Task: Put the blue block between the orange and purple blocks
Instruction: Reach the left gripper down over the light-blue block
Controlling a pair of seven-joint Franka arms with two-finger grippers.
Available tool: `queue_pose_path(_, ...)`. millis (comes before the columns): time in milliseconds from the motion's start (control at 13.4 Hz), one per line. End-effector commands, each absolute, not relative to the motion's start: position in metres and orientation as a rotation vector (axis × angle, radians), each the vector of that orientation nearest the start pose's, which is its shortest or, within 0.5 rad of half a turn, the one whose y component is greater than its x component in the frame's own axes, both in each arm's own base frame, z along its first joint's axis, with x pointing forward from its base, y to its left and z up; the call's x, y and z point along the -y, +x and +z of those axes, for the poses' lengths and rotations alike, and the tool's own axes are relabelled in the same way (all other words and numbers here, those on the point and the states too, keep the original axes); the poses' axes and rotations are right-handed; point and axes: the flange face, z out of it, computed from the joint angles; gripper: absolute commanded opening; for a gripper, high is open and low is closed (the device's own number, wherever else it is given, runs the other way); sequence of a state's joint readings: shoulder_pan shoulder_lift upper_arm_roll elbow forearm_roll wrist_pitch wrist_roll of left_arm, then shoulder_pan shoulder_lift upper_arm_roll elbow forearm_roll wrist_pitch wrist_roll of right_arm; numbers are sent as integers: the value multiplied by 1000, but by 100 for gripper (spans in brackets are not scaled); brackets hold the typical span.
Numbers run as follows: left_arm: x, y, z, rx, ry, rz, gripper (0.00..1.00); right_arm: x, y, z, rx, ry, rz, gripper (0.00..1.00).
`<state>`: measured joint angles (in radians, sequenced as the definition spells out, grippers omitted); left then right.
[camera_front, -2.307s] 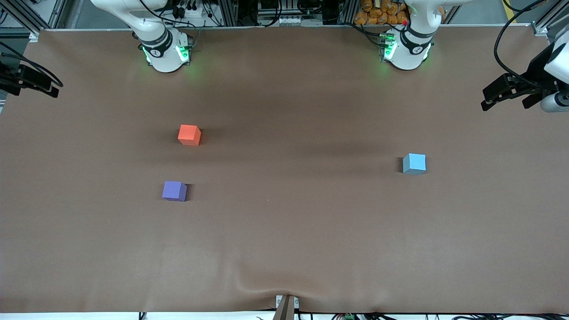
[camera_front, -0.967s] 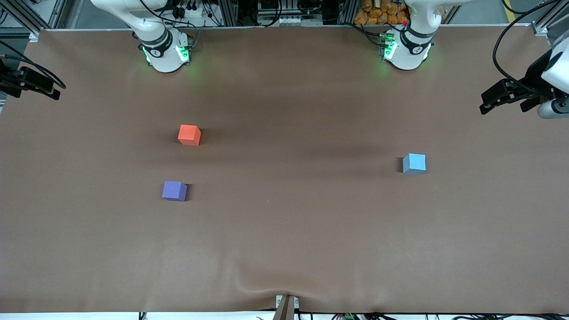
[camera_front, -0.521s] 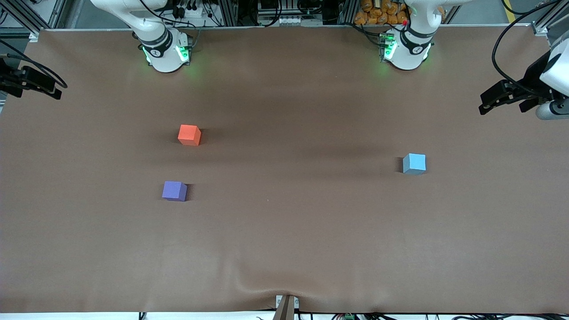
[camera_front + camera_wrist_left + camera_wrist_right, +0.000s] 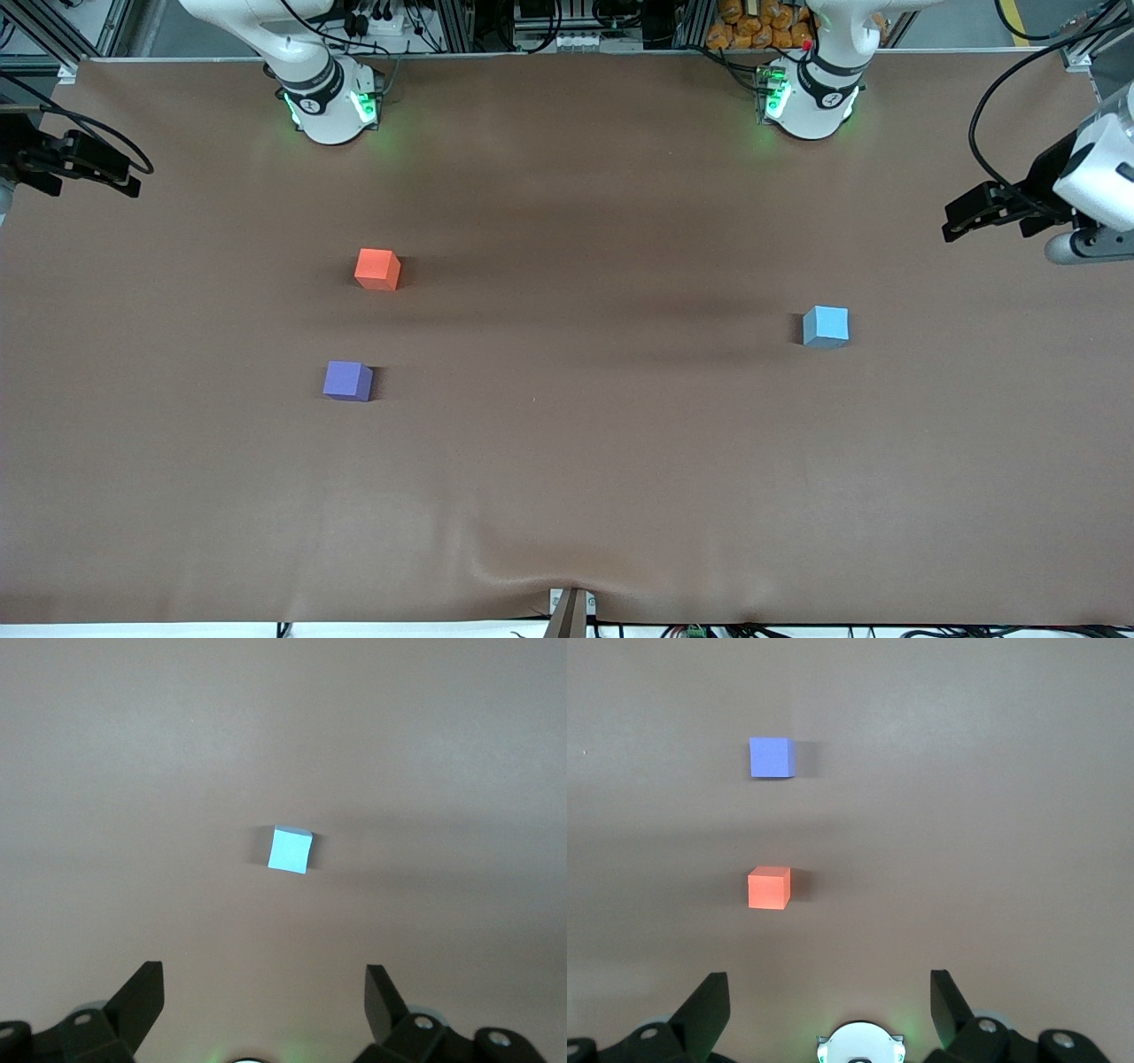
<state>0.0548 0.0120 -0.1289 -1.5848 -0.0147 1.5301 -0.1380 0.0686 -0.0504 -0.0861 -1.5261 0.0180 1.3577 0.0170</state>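
The blue block lies alone on the brown table toward the left arm's end; the left wrist view shows it well ahead of the fingers. The orange block and the purple block sit toward the right arm's end, a gap between them, the purple one nearer the front camera. Both show in the right wrist view, orange and purple. My left gripper hangs open and empty over the table's edge at its own end. My right gripper hangs open and empty over the edge at its end.
The brown table cover bulges into a wrinkle at the middle of the edge nearest the front camera. The two arm bases stand along the table's top edge in the front view. Cables trail from both wrists.
Both grippers have drifted inward from the table's ends toward the blocks, the left one also lower in the front view. The three blocks have not moved.
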Motion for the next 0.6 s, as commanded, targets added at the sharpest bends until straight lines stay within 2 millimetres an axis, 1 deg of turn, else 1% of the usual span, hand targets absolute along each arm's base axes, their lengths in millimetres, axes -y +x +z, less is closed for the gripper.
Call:
queue_pose_path(0, 41, 554, 603, 89, -3159, 127, 100, 1, 512, 661, -44, -3137, 179, 100)
queue_pose_path(149, 40, 556, 597, 92, -3158, 144, 100, -7, 512, 660, -25, -3139, 183, 100)
queue_pose_path(223, 40, 556, 590, 95, -3157, 154, 100, -8, 512, 660, -22, -3139, 186, 100)
queue_pose_path(372, 41, 558, 573, 94, -3157, 154, 100, -7, 512, 660, -22, -3139, 186, 100)
queue_pose_path(521, 42, 560, 551, 97, -3157, 147, 100, -6, 512, 660, -27, -3146, 186, 100)
